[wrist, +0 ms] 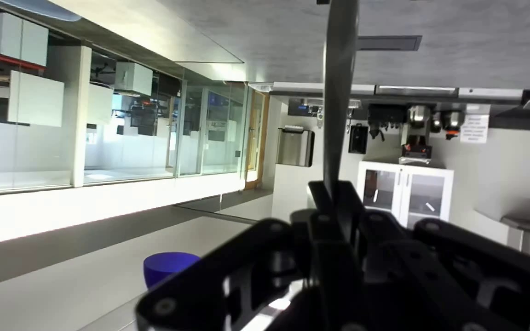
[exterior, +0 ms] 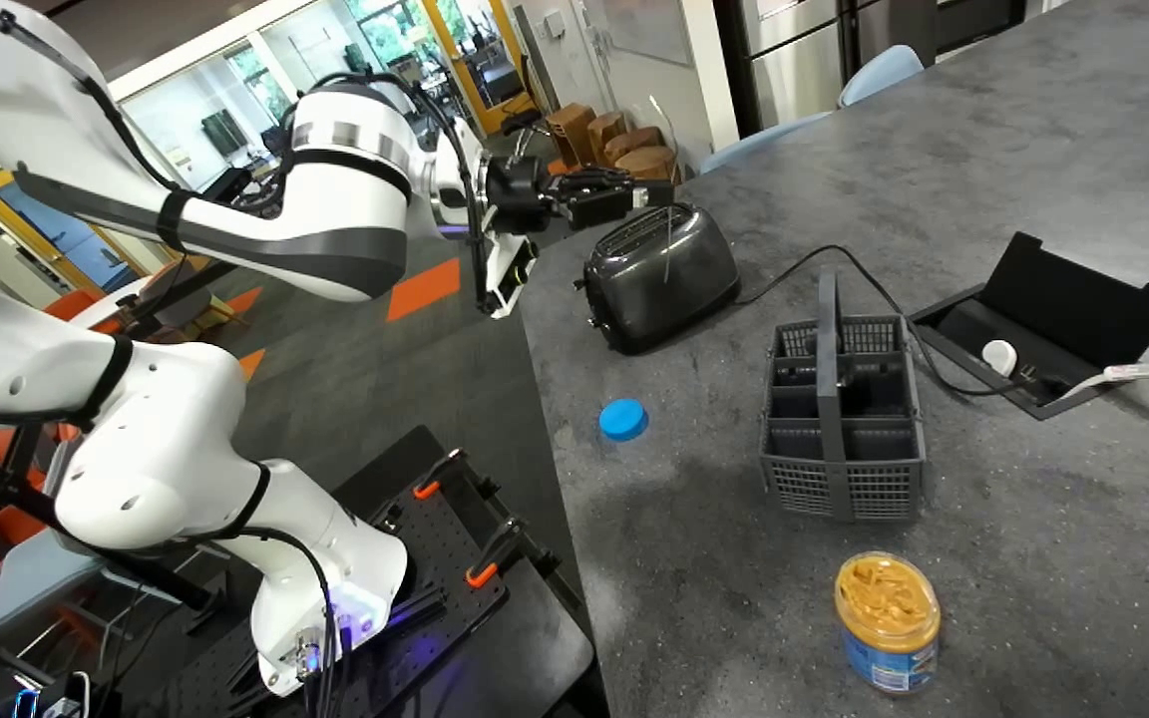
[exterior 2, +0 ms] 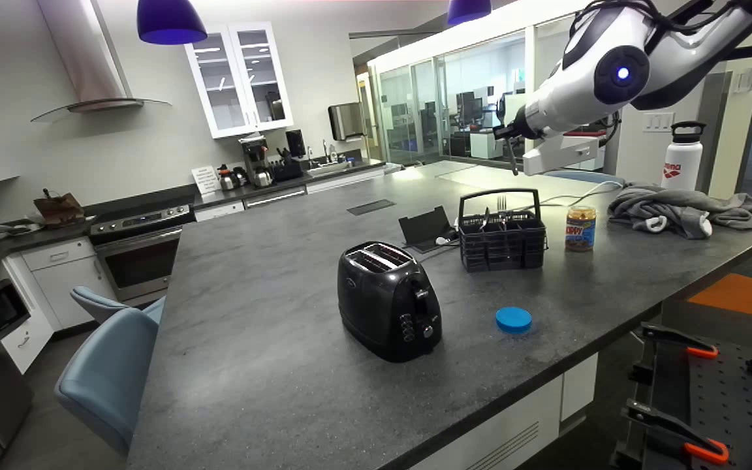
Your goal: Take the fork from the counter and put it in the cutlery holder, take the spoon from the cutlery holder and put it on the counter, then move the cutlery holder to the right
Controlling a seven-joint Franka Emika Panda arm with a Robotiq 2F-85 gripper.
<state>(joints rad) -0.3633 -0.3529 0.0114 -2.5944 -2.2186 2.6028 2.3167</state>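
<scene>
High above the dark grey counter (exterior: 684, 519) (exterior 2: 271, 313), my gripper (exterior: 656, 191) (exterior 2: 505, 132) (wrist: 334, 191) is shut on a long, slim silver utensil (wrist: 340, 69) (exterior 2: 514, 158). It runs upright across the fingertips, sticking out above and below them. From its blurred, edge-on shape I cannot tell whether it is the fork or the spoon. The black cutlery holder (exterior: 844, 439) (exterior 2: 503, 248) stands on the counter with its handle up. In an exterior view, a fork (exterior 2: 501, 203) shows tines upward inside it, beside another thin silver utensil (exterior 2: 485, 217) whose kind is unclear.
A black toaster (exterior: 664, 279) (exterior 2: 389, 303), blue lid (exterior: 623, 420) (exterior 2: 514, 320), open peanut butter jar (exterior: 889, 623) (exterior 2: 580, 228) and hinged black case (exterior: 1053, 319) surround the holder. A cable (exterior: 854, 261) runs past it. Grey cloth (exterior 2: 683, 209) and a white bottle (exterior 2: 681, 160) lie beyond the jar.
</scene>
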